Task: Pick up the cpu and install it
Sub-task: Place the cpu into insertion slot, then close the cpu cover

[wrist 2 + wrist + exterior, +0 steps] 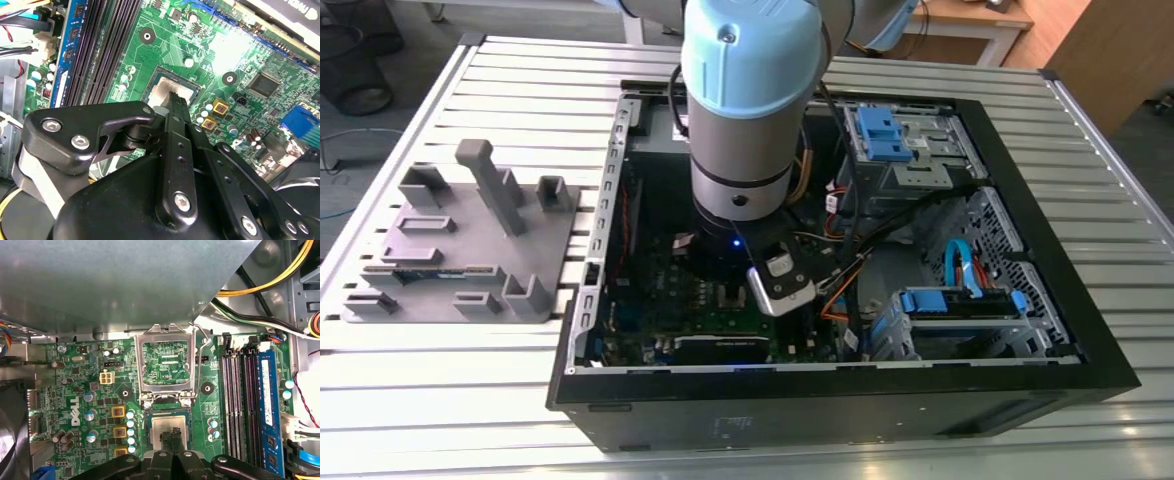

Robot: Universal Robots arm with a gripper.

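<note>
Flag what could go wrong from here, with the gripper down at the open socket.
1. The gripper is right at the cpu in the socket. Whether the chip lies flat can't be seen, and pressing on a tilted one could damage contacts.
2. The load plate and lever stand open next to the socket, so a sideways move might catch them.
3. Cables run close beside the arm and may snag.

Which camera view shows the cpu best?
The first wrist view: the cpu appears face-on, nearly whole. The second wrist view shows it slanted, partly behind the tool. In the exterior view the arm covers that spot.
</note>
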